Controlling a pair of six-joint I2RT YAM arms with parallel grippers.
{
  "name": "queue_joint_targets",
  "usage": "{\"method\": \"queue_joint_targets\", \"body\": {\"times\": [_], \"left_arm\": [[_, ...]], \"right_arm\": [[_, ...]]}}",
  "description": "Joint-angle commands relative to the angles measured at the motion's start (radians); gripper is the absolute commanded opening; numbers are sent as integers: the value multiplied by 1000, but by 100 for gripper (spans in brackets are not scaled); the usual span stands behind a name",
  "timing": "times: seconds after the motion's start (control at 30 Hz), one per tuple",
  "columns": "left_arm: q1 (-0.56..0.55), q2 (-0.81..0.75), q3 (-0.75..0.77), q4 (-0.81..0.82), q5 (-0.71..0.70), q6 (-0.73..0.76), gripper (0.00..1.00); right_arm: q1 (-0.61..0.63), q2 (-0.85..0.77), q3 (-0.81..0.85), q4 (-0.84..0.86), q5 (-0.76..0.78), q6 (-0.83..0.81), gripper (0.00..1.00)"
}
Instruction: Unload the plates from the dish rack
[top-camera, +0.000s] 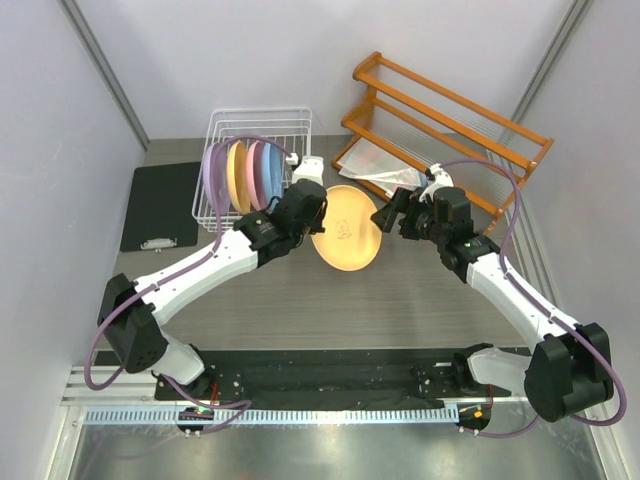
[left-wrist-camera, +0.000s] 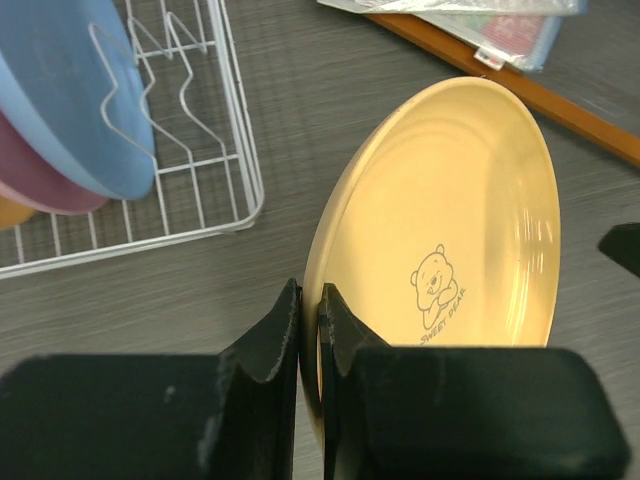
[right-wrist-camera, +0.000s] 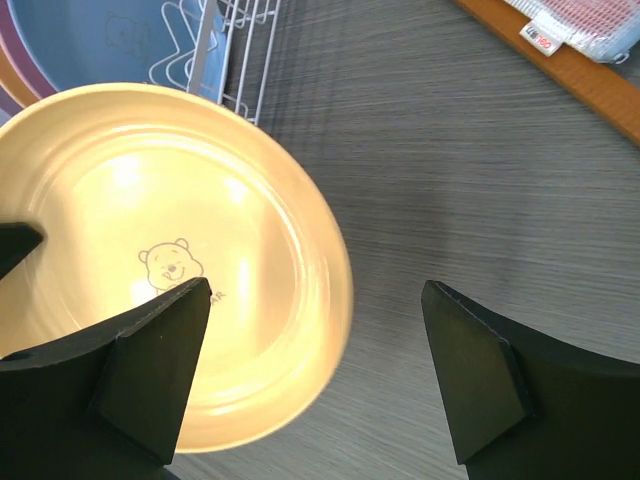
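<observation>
My left gripper (top-camera: 305, 213) (left-wrist-camera: 310, 292) is shut on the near rim of a pale orange plate (top-camera: 345, 228) (left-wrist-camera: 450, 220) with a bear mark. It holds the plate tilted over the table, right of the white wire dish rack (top-camera: 260, 120) (left-wrist-camera: 240, 150). Lilac (top-camera: 212, 172), yellow (top-camera: 238, 178), pink (top-camera: 257, 165) and light blue (top-camera: 272, 172) plates stand on edge in the rack. My right gripper (top-camera: 395, 215) (right-wrist-camera: 318, 288) is open beside the orange plate's (right-wrist-camera: 170, 260) right edge, which shows between its fingers without touching them.
An orange wooden slatted shelf (top-camera: 450, 120) stands at the back right with a plastic packet (top-camera: 385, 170) on its lowest level. A black clipboard (top-camera: 160, 205) lies left of the rack. Grey walls close in on both sides.
</observation>
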Motion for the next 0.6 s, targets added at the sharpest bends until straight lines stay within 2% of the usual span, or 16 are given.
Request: {"method": "queue_joint_targets", "body": {"times": [0.0,0.33,0.57], "left_arm": [[7,-29,9,88,70,-83,0],[37,-81,-58,152,96,-127,0],[114,-138,-210,295,247,-208,0]], "right_arm": [[-2,-7,-14,79,-58,38,91],[-4,-7,-71,79,-38,40,80],[-4,-45,-101,112,-35,43,80]]}}
